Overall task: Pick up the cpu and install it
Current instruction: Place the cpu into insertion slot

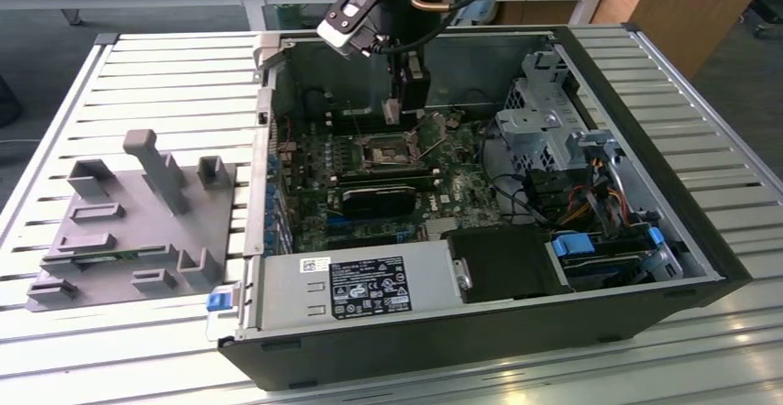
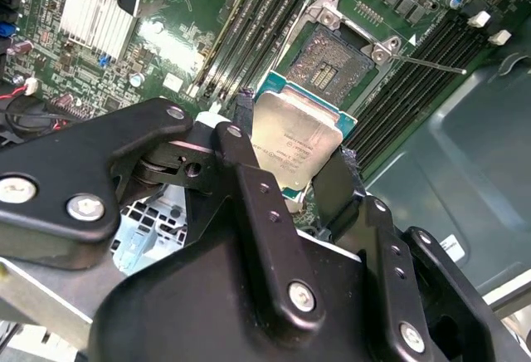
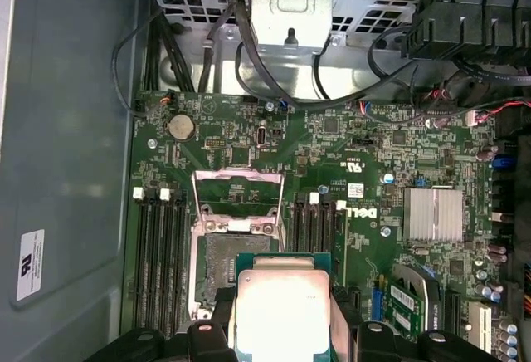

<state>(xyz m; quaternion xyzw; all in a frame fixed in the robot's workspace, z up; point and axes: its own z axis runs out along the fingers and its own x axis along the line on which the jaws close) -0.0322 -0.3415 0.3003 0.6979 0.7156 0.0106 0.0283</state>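
In the second wrist view my hand [image 2: 293,156] is clamped on the flat, silver-topped square cpu [image 2: 294,134] by opposite edges, near the open metal-framed socket [image 2: 332,63]. I judge it light, stiff and fragile.

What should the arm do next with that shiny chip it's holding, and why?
Probably ease the cpu over toward the open socket before lowering. The gripper is shut on the cpu's edges, holding it above the motherboard; in both wrist views it appears off to one side of the socket, whose frame stands open.
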